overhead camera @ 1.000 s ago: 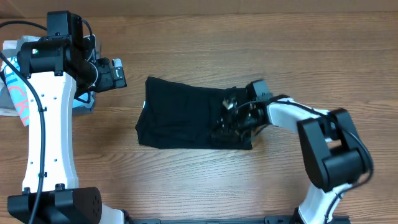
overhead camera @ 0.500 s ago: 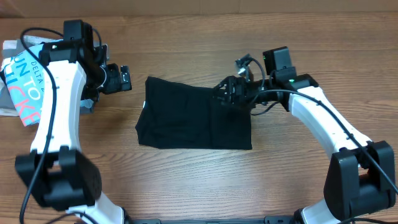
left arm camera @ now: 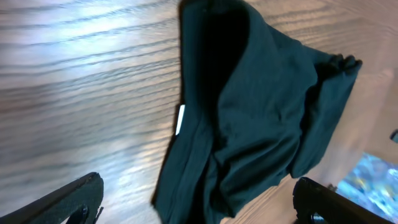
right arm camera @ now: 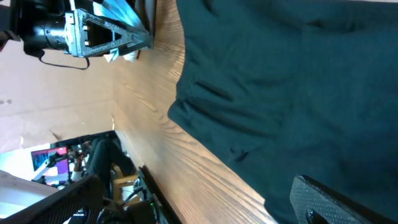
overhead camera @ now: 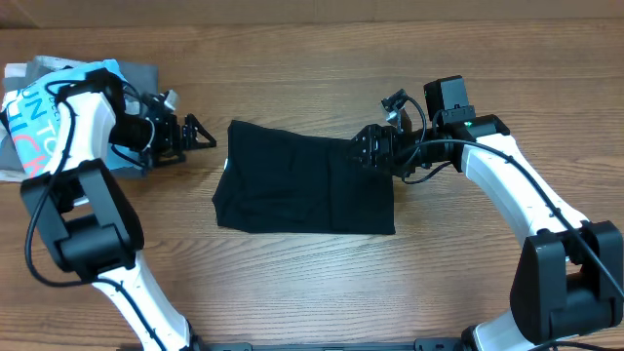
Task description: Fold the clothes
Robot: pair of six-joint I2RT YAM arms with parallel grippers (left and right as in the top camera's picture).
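Looks nearly done, with the black T-shirt (overhead camera: pixel 292 190) folded into a flat rectangle. Maybe needs one more fold. Shows left gripper (overhead camera: pixel 195 141) and right gripper (overhead camera: pixel 363 151) spread apart, holding nothing.

Dark blue letters "IN TO" on the light-blue shirt (overhead camera: pixel 21 112); the neck tag (left arm camera: pixel 180 119) on the black T-shirt (left arm camera: pixel 261 112) is unreadable

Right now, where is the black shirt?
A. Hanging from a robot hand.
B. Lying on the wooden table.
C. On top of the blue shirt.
B: the black shirt lies flat on the wooden table, apart from the blue shirt at the far left.
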